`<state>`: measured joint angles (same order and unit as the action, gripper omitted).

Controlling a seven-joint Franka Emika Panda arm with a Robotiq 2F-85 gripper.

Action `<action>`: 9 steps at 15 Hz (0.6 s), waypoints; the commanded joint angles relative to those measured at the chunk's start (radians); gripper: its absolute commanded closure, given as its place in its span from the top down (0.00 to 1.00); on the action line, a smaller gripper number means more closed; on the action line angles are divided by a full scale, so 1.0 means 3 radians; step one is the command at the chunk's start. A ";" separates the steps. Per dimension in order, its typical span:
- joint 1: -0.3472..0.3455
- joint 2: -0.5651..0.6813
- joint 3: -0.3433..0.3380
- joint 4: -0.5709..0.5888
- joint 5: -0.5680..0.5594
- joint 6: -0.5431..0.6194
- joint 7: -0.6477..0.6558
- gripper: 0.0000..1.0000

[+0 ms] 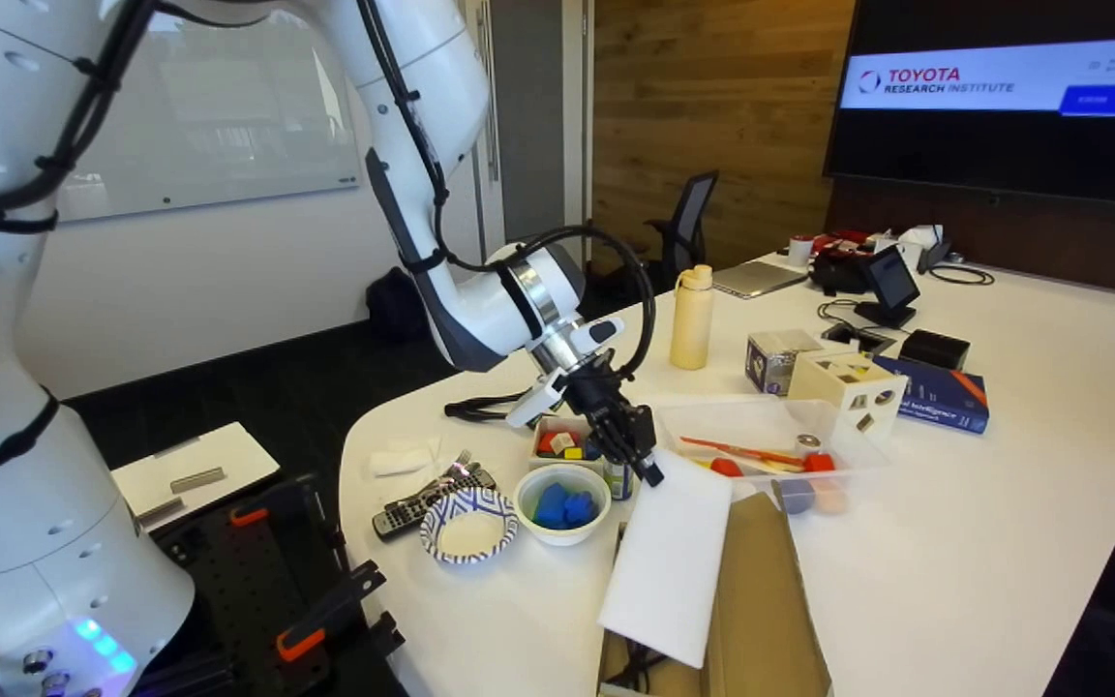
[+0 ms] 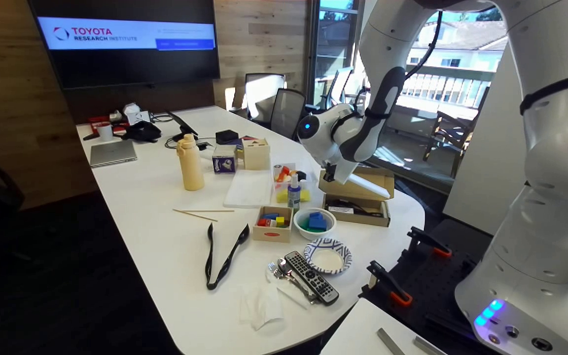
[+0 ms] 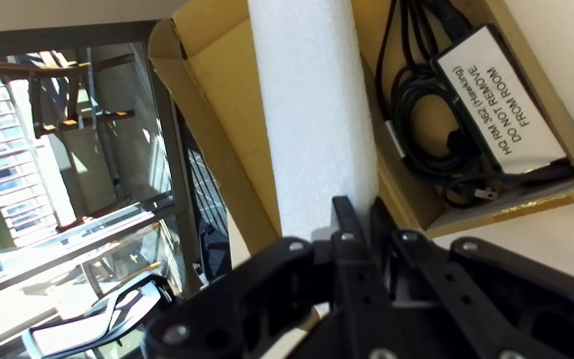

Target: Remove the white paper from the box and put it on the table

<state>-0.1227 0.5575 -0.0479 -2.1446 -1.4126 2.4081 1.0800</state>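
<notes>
Apparently, extraction is done: black two-fingered hand [image 3: 359, 205] pinches the white rectangular foam-like sheet [image 1: 669, 557] near one end, tilted above the open brown cardboard box [image 2: 355, 218]. Remaining: carry clear, lay on white tabletop [image 1: 954, 542], release.

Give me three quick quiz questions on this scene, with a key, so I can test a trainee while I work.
1. What does the gripper hold? A) the tongs, B) the white sheet, C) the remote.
2. True or false: the cardboard box is closed.
3. Fill in the missing word on the label inside the box: "DO NOT ____ FROM ROOM".

Key: 1. B. 2. False; its lid is open. 3. REMOVE.
</notes>
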 commanded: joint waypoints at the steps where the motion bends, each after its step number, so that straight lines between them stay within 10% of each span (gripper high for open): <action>1: 0.0081 -0.0300 0.0068 -0.0456 0.0416 -0.0209 -0.0303 0.03; 9: 0.0303 -0.0452 0.0118 -0.1173 0.1348 -0.0239 -0.0324 0.03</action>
<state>-0.0674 0.4649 -0.0113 -2.4294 -1.0844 2.3609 0.9743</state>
